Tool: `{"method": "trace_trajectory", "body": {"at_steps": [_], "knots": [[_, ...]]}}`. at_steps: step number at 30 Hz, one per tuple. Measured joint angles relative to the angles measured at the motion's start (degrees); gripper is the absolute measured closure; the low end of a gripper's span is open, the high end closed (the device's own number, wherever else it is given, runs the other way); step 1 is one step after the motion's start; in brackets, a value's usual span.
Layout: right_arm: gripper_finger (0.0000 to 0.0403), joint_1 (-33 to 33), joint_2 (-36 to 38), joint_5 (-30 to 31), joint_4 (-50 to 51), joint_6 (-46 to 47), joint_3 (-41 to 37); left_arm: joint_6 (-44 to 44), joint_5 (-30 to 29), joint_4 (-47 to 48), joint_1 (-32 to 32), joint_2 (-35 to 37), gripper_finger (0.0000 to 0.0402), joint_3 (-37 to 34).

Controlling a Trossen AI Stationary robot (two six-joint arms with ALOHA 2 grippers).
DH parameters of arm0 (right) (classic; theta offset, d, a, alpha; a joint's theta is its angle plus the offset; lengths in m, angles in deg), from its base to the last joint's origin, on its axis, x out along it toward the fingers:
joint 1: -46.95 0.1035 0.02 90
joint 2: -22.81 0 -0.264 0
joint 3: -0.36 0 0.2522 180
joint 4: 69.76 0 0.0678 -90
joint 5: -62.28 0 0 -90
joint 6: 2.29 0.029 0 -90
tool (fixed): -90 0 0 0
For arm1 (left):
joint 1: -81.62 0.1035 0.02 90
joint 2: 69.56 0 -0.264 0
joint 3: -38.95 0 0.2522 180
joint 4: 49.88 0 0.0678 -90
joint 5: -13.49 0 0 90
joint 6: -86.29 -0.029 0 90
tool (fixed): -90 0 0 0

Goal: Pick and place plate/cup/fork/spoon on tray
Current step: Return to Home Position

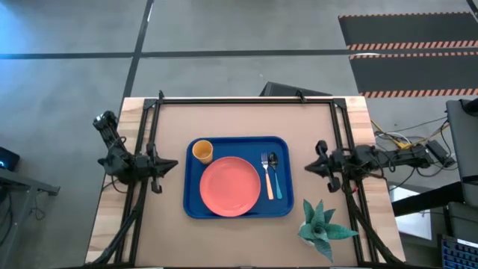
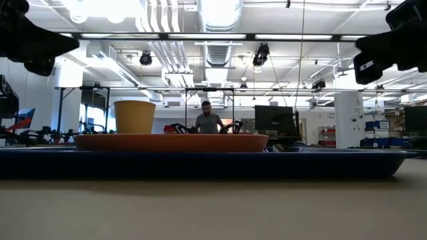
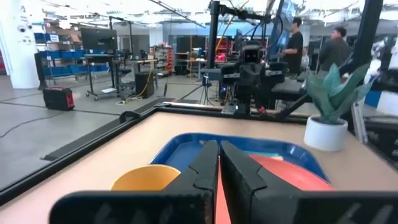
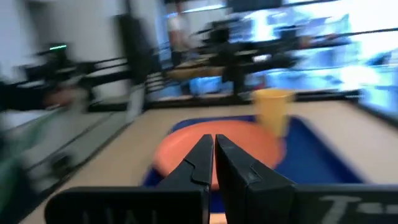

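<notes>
The blue tray (image 1: 196, 203) lies at the table's middle. On it rest the salmon-pink plate (image 1: 230, 186), the yellow-orange cup (image 1: 202, 152) upright at the tray's far left corner, the orange-handled fork (image 1: 267, 175) and the teal-handled spoon (image 1: 275, 175) side by side right of the plate. My left gripper (image 1: 173, 165) hangs shut and empty left of the tray; in its wrist view (image 3: 219, 163) the fingers are closed. My right gripper (image 1: 308, 168) hangs shut and empty right of the tray, closed in its wrist view (image 4: 214, 152) too.
A potted green plant (image 1: 323, 228) in a white pot stands near the table's front right. Black frame rails (image 1: 246, 99) run along the far edge and both sides. A person (image 2: 208, 122) stands in the room beyond the table.
</notes>
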State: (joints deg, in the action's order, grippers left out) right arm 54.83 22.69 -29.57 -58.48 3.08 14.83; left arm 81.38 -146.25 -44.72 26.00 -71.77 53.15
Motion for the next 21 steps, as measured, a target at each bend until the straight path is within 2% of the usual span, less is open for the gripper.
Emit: {"method": "trace_trajectory", "body": {"at_steps": [1,3,7,11,15,21], "knots": [[0.0394,0.0,-0.02,-2.84,0.25,0.02,0.0,0.05,0.0,0.85,0.0,0.17,0.0402,0.0],[0.0394,0.02,-0.25,-4.53,0.81,1.01,0.0,0.05,0.04,1.11,0.0,0.38,0.0402,-0.02],[0.0394,-0.02,-1.3,-3.11,1.14,-2.24,0.0,2.49,0.14,4.1,0.0,0.59,0.0402,-0.07],[0.0394,-0.01,-2.8,0.33,1.81,-2.97,0.02,8.66,-0.16,8.25,0.0,0.52,0.0402,-0.09],[0.0394,-0.01,-3.83,0.38,1.91,-2.99,0.02,8.83,-0.28,8.28,0.0,0.19,0.0402,-0.11],[0.0394,-0.02,-5.72,1.38,2.12,-7.78,0.04,8.53,-0.35,8.48,0.0,-0.39,0.0402,-0.13]]}}
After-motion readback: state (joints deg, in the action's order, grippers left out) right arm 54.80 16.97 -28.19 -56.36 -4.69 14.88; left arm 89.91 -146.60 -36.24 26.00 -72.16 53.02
